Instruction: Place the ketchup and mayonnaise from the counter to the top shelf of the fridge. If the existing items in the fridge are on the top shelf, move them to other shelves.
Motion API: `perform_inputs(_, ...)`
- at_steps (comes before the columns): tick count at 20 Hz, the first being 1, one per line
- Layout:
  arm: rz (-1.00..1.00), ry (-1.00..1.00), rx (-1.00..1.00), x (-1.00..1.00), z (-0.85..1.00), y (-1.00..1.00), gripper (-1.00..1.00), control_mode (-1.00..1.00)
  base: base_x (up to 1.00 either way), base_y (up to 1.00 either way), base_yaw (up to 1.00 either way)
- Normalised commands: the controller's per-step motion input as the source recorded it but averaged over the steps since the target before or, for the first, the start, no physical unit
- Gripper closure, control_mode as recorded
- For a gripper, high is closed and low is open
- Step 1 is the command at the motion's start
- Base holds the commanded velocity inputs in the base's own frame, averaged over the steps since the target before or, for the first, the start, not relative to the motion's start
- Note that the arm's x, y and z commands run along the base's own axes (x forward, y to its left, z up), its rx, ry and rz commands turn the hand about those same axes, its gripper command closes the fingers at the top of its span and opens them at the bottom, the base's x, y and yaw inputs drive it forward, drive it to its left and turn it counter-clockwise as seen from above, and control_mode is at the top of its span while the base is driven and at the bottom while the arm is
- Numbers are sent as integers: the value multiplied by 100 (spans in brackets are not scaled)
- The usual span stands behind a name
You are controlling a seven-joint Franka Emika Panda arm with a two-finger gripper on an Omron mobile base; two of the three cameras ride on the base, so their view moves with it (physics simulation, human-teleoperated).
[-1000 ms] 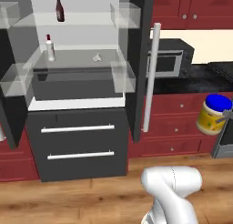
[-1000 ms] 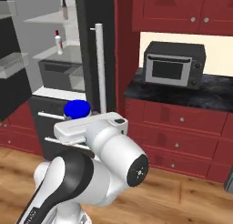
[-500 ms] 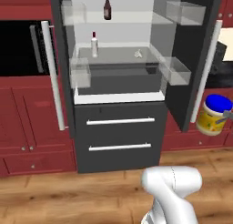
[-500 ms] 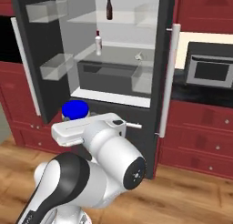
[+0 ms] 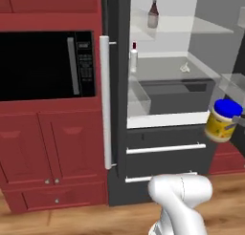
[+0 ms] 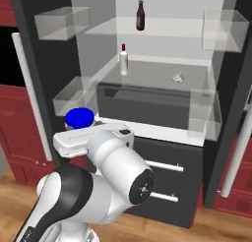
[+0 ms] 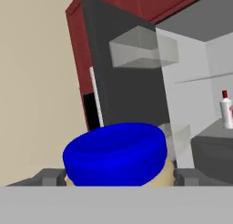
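The mayonnaise (image 5: 221,122) is a yellow jar with a blue lid (image 6: 78,119), held in the air in front of the open fridge (image 6: 162,103). My gripper (image 7: 116,175) is shut on the jar, with a dark finger (image 7: 45,176) on each side under the lid (image 7: 116,150). A dark bottle (image 6: 141,15) stands on the fridge's top shelf (image 6: 167,28). One shelf lower stand a white bottle with a red cap (image 6: 124,59) and a small white item (image 6: 178,77). The ketchup is the dark bottle on the top shelf.
Clear bins (image 6: 63,23) hang on both open fridge doors. Two grey drawers (image 5: 165,148) sit below the fridge compartment. A black built-in oven (image 5: 45,64) above red cabinets (image 5: 52,153) stands left of the fridge, whose white door handle (image 5: 106,100) juts out.
The whole picture has shifted: the base has moved, so the fridge now sits further right in the left base view and nearer. The jar stays in my gripper.
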Motion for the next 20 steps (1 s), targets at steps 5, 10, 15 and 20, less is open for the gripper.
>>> perform_inputs(5, 0, 0, 0, 0, 0, 0, 100, 100, 89, -8, -3)
perform_inputs(10, 0, 0, 0, 0, 0, 0, 100, 100, 86, -1, -1)
perform_inputs(15, 0, 0, 0, 0, 0, 0, 100, 100, 60, -29, 0)
perform_inputs(20, 0, 0, 0, 0, 0, 0, 100, 100, 15, -33, -4)
